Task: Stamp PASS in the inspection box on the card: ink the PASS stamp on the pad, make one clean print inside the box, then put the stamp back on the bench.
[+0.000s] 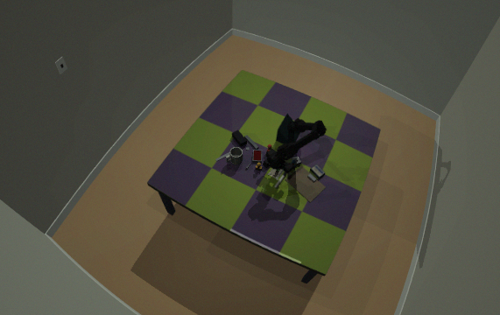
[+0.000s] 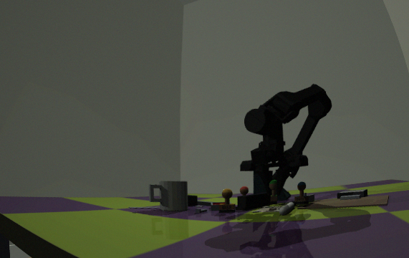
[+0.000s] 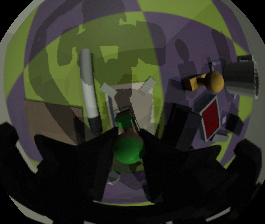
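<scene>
Right, gripper: my fingers (image 2: 274,183) are clamped on the green-knobbed stamp (image 2: 273,185) (image 3: 128,150), and I have it roughly upright.
Stamp lettering: too small for me to read, so I can't confirm PASS from here.
Card: the pale card (image 1: 275,173) (image 3: 144,111) lies below my stamp; whether the base touches it, I can't tell.
Inspection box: I can't make out its outline or any print.
Ink pad: the red pad (image 1: 257,156) (image 3: 210,118) sits open, left of the card in the exterior view.
Near side: a pale cylinder (image 1: 279,180) (image 2: 286,208) (image 3: 88,85) with a dark end lies just beside the card.
Left side: here's the grey mug (image 1: 235,156) (image 2: 174,196) (image 3: 241,77), and between it and my arm stands the orange-knobbed stamp (image 1: 258,166) (image 2: 227,194) (image 3: 214,82).
Far side: the red-knobbed stamp (image 1: 270,147) (image 2: 244,190) shows beyond a black block (image 2: 252,201) (image 3: 181,127).
Right side: the blue-knobbed stamp (image 2: 301,186) stands near a flat brown board (image 1: 308,185) (image 2: 362,201) (image 3: 53,120).
</scene>
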Controlling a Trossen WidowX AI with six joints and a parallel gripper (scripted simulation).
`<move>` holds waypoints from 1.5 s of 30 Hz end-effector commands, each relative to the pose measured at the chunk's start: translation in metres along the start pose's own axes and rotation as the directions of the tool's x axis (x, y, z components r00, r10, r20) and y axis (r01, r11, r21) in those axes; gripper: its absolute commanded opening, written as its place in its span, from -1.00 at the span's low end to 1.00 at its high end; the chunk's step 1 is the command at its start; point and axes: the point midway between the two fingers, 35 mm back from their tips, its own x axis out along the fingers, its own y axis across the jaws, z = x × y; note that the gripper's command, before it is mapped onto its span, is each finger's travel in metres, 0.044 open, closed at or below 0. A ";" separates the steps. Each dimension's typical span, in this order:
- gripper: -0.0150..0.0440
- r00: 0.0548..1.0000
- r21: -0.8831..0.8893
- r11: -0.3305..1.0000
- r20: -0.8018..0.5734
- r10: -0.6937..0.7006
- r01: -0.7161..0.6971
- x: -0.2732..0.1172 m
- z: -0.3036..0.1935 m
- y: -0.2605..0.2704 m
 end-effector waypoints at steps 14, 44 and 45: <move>-0.49 1.000 0.008 1.000 -0.006 0.009 -0.009 0.011 -0.003 0.000; -0.49 1.000 0.008 1.000 -0.006 0.009 -0.009 0.015 -0.003 0.000; -0.49 1.000 0.008 1.000 -0.006 0.009 -0.009 0.015 -0.003 0.000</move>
